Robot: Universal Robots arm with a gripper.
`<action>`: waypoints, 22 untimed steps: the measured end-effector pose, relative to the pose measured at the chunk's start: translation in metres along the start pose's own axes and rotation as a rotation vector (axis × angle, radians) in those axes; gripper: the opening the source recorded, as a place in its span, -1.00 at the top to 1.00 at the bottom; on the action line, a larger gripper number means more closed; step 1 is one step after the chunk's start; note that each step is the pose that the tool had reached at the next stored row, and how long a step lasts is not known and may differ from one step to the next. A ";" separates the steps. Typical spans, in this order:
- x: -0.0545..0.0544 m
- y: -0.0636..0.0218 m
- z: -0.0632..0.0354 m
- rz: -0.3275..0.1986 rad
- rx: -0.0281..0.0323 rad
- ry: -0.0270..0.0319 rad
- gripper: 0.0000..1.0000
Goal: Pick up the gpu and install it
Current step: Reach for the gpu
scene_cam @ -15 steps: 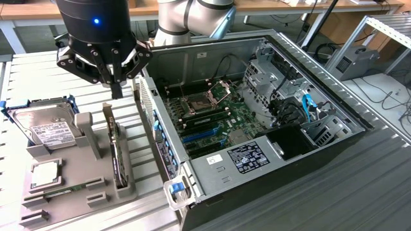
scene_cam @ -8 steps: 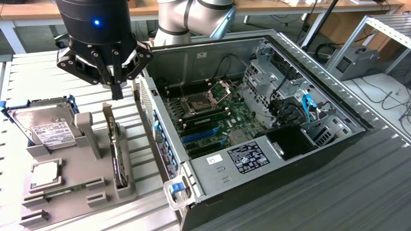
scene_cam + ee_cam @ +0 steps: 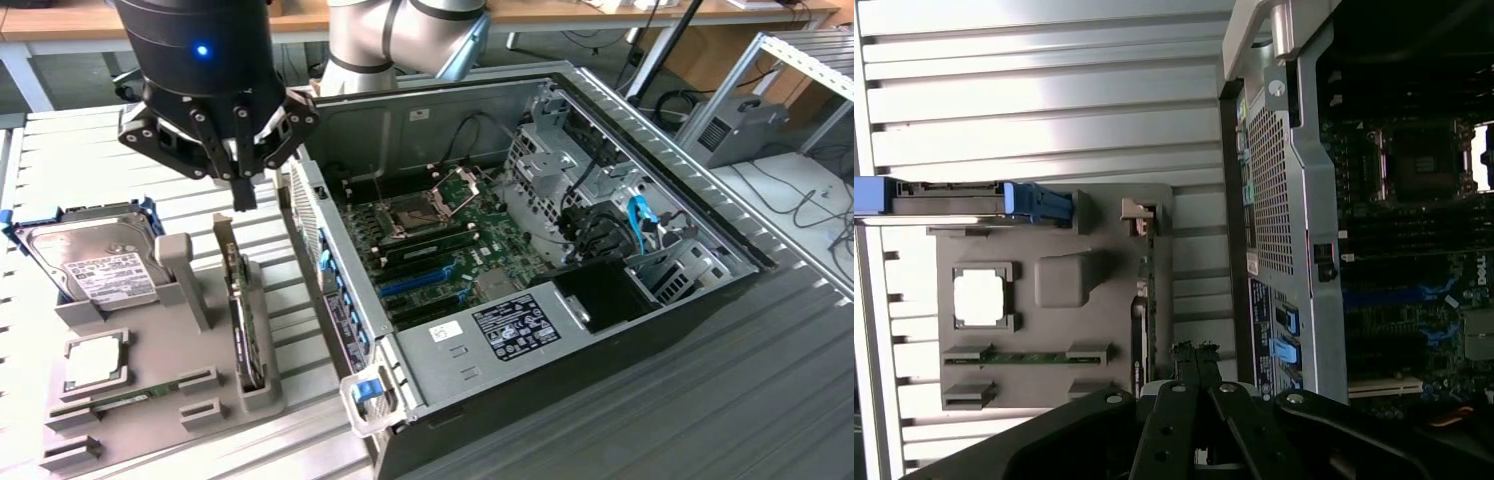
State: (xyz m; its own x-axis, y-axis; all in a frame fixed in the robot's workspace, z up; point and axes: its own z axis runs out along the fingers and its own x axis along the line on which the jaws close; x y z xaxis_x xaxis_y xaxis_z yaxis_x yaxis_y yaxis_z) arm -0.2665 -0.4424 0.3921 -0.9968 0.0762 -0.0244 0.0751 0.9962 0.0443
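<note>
The gpu (image 3: 242, 305) stands on its edge in a slot of the grey holder (image 3: 174, 350), with its silver bracket at the far end. From the wrist it appears edge-on as a thin dark strip (image 3: 1141, 310). My gripper (image 3: 244, 200) hangs a little above the card's far end, between the holder and the computer case. Its fingers are pressed together and hold nothing. In the wrist view the closed fingertips (image 3: 1194, 352) sit just beside the card's edge, apart from it.
The open computer case (image 3: 694, 215) lies at the exterior view's right, its motherboard (image 3: 501, 235) and blue slots (image 3: 414, 285) exposed. On the holder are a hard drive in a blue frame (image 3: 94, 260), a processor (image 3: 94, 362) and a memory stick (image 3: 134, 395). The case wall (image 3: 1284, 200) is close beside the gripper.
</note>
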 end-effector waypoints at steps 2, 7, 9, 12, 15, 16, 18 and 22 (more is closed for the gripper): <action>0.000 -0.0011 0.0000 0.000 0.0000 -0.0001 0.79; 0.000 -0.0026 0.0001 0.000 -0.0001 -0.0001 0.79; 0.000 -0.0032 0.0001 0.000 0.0000 -0.0001 0.79; 0.000 -0.0042 0.0001 0.000 0.0000 -0.0001 0.79; 0.000 -0.0051 0.0001 0.000 0.0000 0.0000 0.79; 0.000 -0.0053 0.0002 0.000 -0.0001 -0.0001 0.79; 0.000 -0.0058 0.0002 0.000 0.0000 0.0000 0.79; -0.001 -0.0068 0.0003 0.000 -0.0001 -0.0001 0.79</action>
State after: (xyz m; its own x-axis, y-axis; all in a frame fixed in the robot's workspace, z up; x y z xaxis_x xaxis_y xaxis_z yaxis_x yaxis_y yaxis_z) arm -0.2665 -0.4492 0.3916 -0.9968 0.0763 -0.0245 0.0751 0.9962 0.0444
